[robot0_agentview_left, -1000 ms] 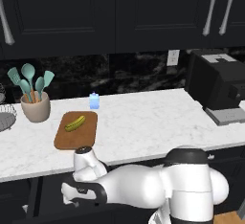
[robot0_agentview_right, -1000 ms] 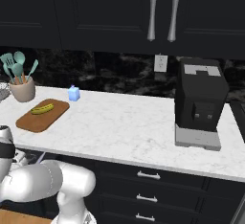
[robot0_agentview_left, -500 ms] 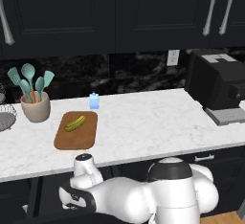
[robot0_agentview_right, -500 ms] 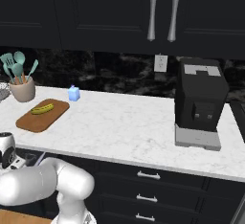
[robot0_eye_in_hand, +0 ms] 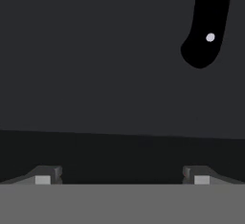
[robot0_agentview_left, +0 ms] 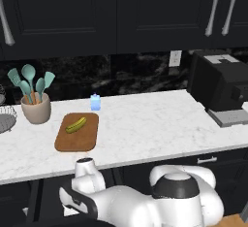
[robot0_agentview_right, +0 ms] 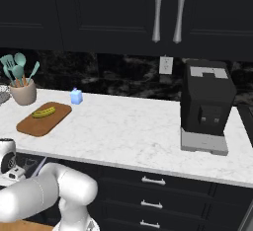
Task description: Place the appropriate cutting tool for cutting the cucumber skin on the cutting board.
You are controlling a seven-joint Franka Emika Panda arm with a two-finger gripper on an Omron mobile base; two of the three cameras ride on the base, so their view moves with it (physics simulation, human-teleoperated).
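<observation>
1. Below the front edge of the white marble counter [robot0_agentview_left: 145, 129], the robot's white arm bends down low, toward an open dark drawer [robot0_agentview_right: 30, 165] under the counter.

2. The two-finger gripper [robot0_eye_in_hand: 122, 176] has its small dark tips far apart, as wide as they go, and there is nothing between them.

3. In the hand view, the gripper looks down at a flat dark grey floor that is likely the inside of the drawer. Near the top right lies the round end of a black handle with two pale rivets [robot0_eye_in_hand: 205, 24]. That looks like the knife's handle, which is the wrong tool for this job.

4. The small dark-grey peeler that the task wants cannot be seen, so nobody can tell where it lies. It is probably somewhere in the drawer, outside what the hand camera sees.

5. On the counter, the flat brown wooden cutting board with round corners [robot0_agentview_left: 77, 135] lies near a tan cup of teal spoons [robot0_agentview_left: 35, 105]. The stubby yellow-green cucumber [robot0_agentview_left: 76, 124] rests on the board, with bare wood around it for the peeler.

6. A peeler should be light, hard and stiff, and it should not bend or break. Its slim handle may be smooth and a bit slippery. The best place to pinch it is probably the middle of the handle, across its thin sides, away from the forked head.
</observation>
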